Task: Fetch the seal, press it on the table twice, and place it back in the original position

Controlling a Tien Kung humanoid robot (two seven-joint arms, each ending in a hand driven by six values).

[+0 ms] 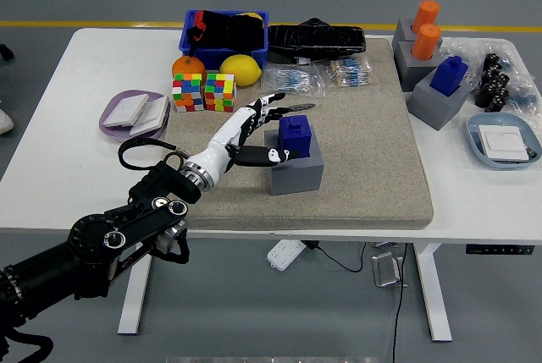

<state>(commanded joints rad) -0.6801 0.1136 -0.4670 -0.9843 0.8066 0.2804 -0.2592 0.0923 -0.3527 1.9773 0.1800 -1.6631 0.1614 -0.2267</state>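
Note:
A blue seal [295,135] stands upright on a grey block [295,170] in the middle of the tan mat [364,160]. My left hand [264,130] reaches in from the lower left and sits just left of the seal. Its fingers are spread, the thumb [273,156] lies by the seal's lower left side and the other fingertips point past its top left. The hand holds nothing. The right arm is out of view.
Two colour cubes [203,92], an orange and a lemon [240,68] lie behind the hand. A blue bin [225,29] and a black tray stand at the back. More grey blocks with orange and blue seals [447,75] stand at the right. A purple dish [134,113] sits at the left.

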